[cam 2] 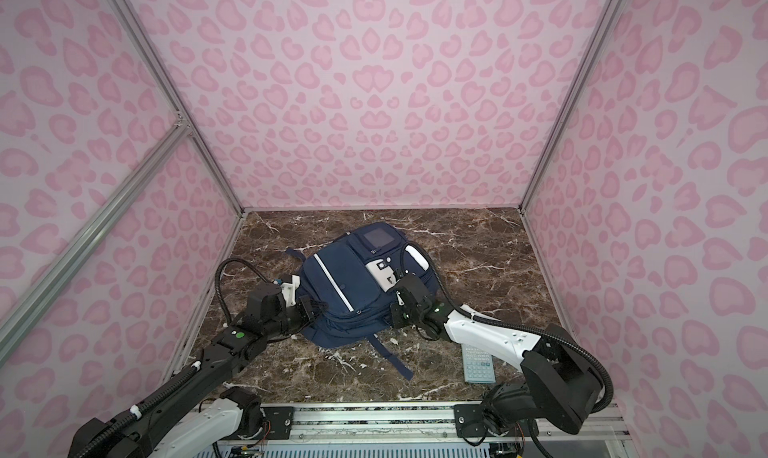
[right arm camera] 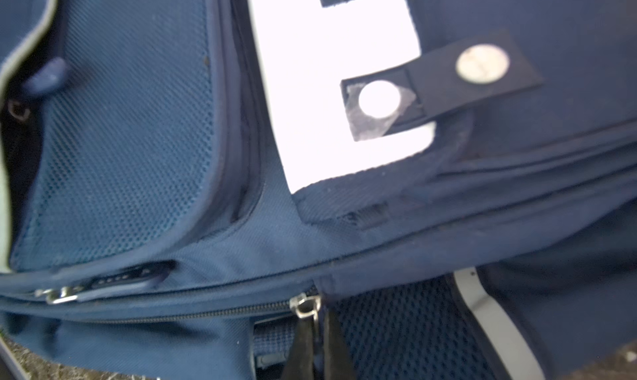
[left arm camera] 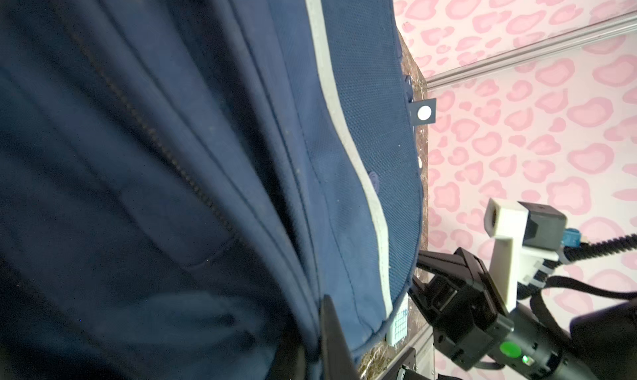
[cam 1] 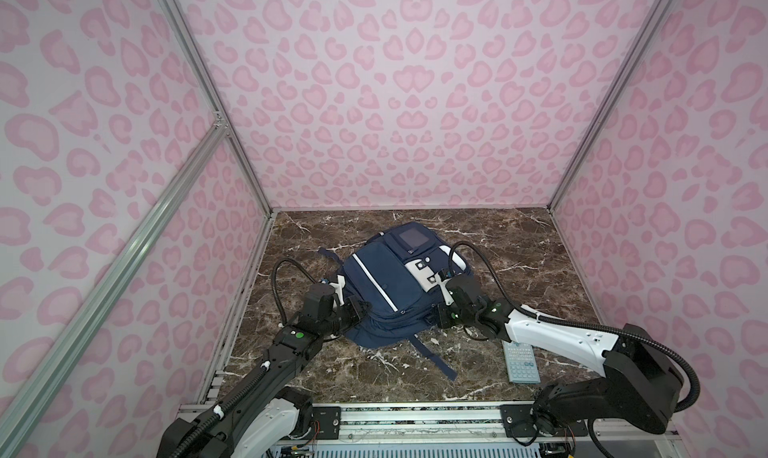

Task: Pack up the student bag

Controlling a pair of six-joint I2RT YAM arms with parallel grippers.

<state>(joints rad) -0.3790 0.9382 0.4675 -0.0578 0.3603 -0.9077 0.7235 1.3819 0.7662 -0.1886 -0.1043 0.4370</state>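
Note:
The navy student bag (cam 1: 382,285) (cam 2: 345,285) lies flat in the middle of the marble table, front side up, with a white stripe and a white flap (right arm camera: 327,85). My left gripper (cam 1: 360,309) (cam 2: 309,306) presses into the bag's left edge. In the left wrist view it (left arm camera: 315,340) is shut on a fold of the bag's navy fabric (left arm camera: 206,154). My right gripper (cam 1: 438,316) (cam 2: 394,314) is at the bag's near right edge. In the right wrist view it (right arm camera: 315,323) is shut on the metal zipper pull (right arm camera: 305,306) at the end of a zipper.
A pale teal calculator (cam 1: 521,362) (cam 2: 480,362) lies on the table under my right forearm, near the front edge. A bag strap (cam 1: 432,358) trails toward the front. Pink-patterned walls enclose the table on three sides.

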